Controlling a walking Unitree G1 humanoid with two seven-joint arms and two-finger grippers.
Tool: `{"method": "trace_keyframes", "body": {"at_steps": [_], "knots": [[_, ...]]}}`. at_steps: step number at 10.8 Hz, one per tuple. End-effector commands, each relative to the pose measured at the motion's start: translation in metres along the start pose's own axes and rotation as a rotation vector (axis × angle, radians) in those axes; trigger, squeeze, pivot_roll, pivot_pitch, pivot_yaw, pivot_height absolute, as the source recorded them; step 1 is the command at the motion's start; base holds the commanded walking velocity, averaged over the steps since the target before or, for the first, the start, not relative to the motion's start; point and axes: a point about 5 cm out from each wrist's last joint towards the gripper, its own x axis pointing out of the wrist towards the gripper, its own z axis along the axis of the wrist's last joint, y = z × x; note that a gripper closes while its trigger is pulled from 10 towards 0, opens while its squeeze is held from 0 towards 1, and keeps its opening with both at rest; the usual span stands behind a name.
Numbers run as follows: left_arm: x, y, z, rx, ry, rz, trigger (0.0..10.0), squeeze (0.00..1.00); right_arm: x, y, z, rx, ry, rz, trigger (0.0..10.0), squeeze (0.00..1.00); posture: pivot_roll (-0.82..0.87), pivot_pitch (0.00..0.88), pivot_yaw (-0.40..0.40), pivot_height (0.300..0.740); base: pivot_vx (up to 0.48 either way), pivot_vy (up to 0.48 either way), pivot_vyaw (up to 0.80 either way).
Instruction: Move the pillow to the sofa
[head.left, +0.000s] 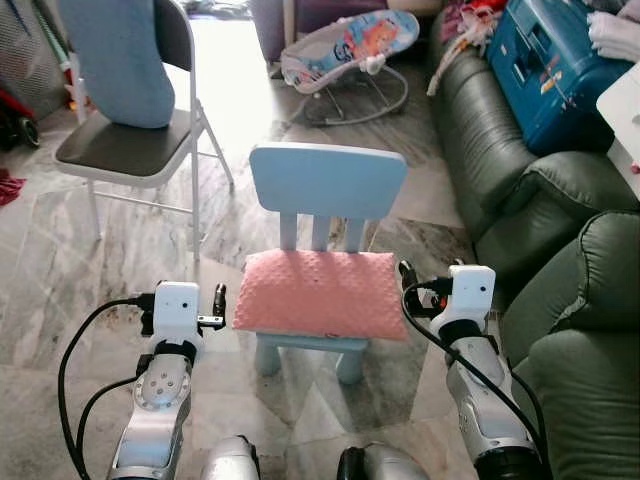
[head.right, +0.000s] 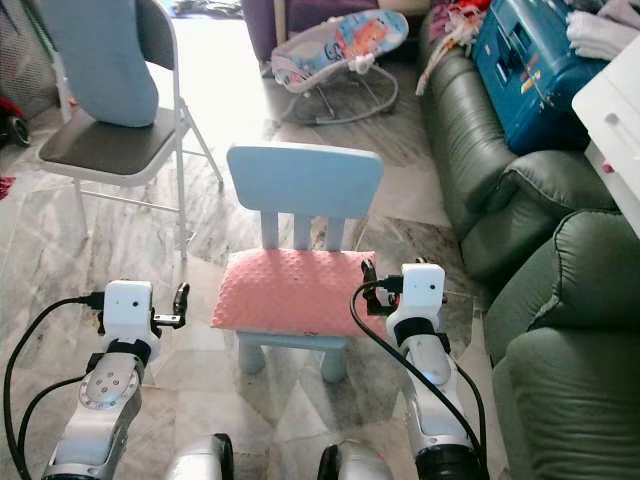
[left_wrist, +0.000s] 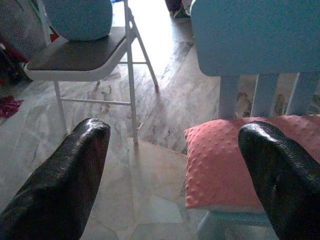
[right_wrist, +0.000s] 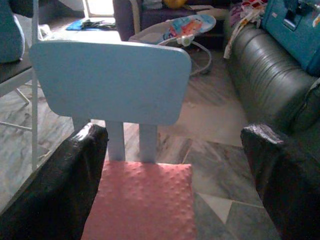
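A pink dotted pillow (head.left: 322, 293) lies flat on the seat of a small light-blue child's chair (head.left: 326, 181) straight ahead. My left gripper (head.left: 219, 302) is raised just off the pillow's left edge, open; in its wrist view the pillow's corner (left_wrist: 220, 162) sits beside one black finger (left_wrist: 280, 175). At the pillow's right edge my right gripper (head.left: 407, 276) is also open, and its wrist view looks over the pillow (right_wrist: 145, 200) at the chair back (right_wrist: 107, 80). Neither touches the pillow. The dark green leather sofa (head.left: 500, 160) runs along the right.
A blue suitcase (head.left: 555, 60) and clothes rest on the sofa's far end. A grey folding chair (head.left: 125, 150) holding a blue cushion stands at the left. A baby bouncer (head.left: 350, 50) sits behind on the marble floor. A white furniture edge (head.left: 625, 110) juts in at right.
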Motion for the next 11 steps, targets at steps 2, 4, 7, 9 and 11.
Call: {"method": "trace_keyframes", "body": {"at_steps": [2, 4, 7, 9, 11], "knots": [[0.002, -0.002, 0.000, -0.012, 0.002, -0.018, 10.0, 0.00, -0.003, -0.007, -0.004, 0.004, 0.022, -0.031, 10.0, 0.00, -0.02, 0.108, -0.046, 0.740, 0.000, 0.000, -0.40], [0.005, 0.001, 0.003, -0.009, -0.008, -0.015, 10.0, 0.00, -0.004, -0.004, -0.004, 0.016, 0.021, -0.009, 10.0, 0.00, -0.03, 0.119, -0.053, 0.740, 0.000, 0.000, 0.00], [0.004, 0.009, 0.001, -0.019, -0.003, 0.035, 10.0, 0.00, 0.000, -0.005, 0.003, -0.042, -0.002, 0.050, 10.0, 0.00, -0.03, 0.127, -0.069, 0.740, 0.104, 0.000, 0.00], [0.004, 0.005, 0.001, -0.027, -0.007, 0.024, 10.0, 0.00, 0.004, -0.009, 0.006, -0.046, -0.007, 0.046, 10.0, 0.00, -0.03, 0.125, -0.072, 0.740, 0.360, 0.000, 0.00], [0.004, 0.003, 0.001, -0.033, -0.007, 0.017, 10.0, 0.00, 0.004, -0.009, 0.006, -0.053, -0.005, 0.045, 10.0, 0.00, -0.03, 0.126, -0.072, 0.740, 0.371, 0.000, 0.00]]}}
